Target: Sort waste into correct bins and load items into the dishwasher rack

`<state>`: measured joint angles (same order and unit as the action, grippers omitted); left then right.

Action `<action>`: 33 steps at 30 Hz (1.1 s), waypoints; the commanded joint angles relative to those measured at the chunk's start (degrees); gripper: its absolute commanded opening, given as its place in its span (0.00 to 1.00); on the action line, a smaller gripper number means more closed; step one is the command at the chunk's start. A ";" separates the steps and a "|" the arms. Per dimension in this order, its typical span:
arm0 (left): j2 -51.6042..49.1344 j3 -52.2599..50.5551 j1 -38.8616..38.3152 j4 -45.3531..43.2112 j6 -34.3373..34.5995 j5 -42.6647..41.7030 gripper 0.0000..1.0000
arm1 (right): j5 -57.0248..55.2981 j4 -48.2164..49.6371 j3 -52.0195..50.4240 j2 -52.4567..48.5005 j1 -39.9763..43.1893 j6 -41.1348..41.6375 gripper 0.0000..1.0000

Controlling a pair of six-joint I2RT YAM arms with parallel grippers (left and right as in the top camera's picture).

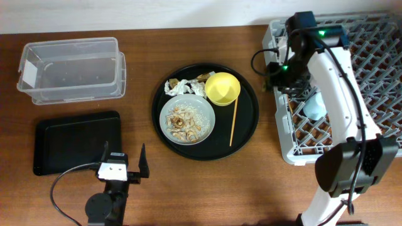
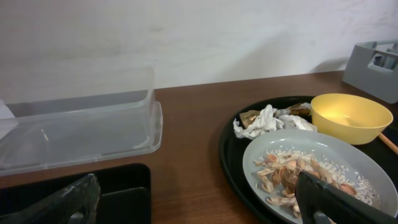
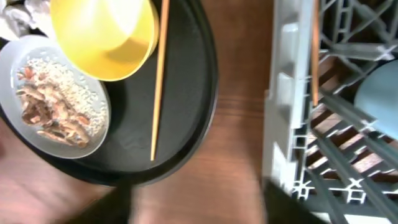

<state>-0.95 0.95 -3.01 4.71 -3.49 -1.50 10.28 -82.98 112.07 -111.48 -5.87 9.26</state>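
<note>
On the large round black tray, a pale grey-green plate [image 1: 186,119] holds beige-brown food scraps [image 1: 182,123]. Behind it lie crumpled white tissue [image 1: 182,86], a gold-brown wrapper [image 1: 202,77] and the yellow-green bowl [image 1: 222,88]. One wooden chopstick [image 1: 233,122] lies on the tray. Another chopstick [image 3: 314,56] and the blue cup [image 1: 314,105] are in the grey rack [image 1: 282,135]. The pink cup is out of view. My left gripper [image 1: 124,164] is open and empty at the front, between the flat black tray [image 1: 75,141] and the plate [image 2: 323,155]. My right gripper [image 1: 271,70] is open and empty above the table by the rack's left wall [image 3: 283,112].
The clear plastic box [image 1: 69,69] with a white label stands at the back left, behind the flat black tray. The round black tray [image 1: 248,129] sits mid-table. The right arm reaches over the rack.
</note>
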 commanded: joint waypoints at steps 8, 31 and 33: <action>0.22 -0.44 -0.26 0.02 -0.68 0.24 0.99 | 0.72 3.93 -8.61 0.48 -7.72 0.39 0.89; 0.22 -0.44 -0.26 0.02 -0.68 0.24 0.99 | -15.58 38.51 -36.50 0.44 -19.15 26.25 0.41; 0.22 -0.44 -0.26 0.02 -0.68 0.24 0.99 | -16.06 39.82 -36.85 0.44 -19.19 26.95 0.41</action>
<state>-0.95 0.95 -3.01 4.71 -3.49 -1.50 -2.42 -44.49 76.01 -111.48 -24.75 33.63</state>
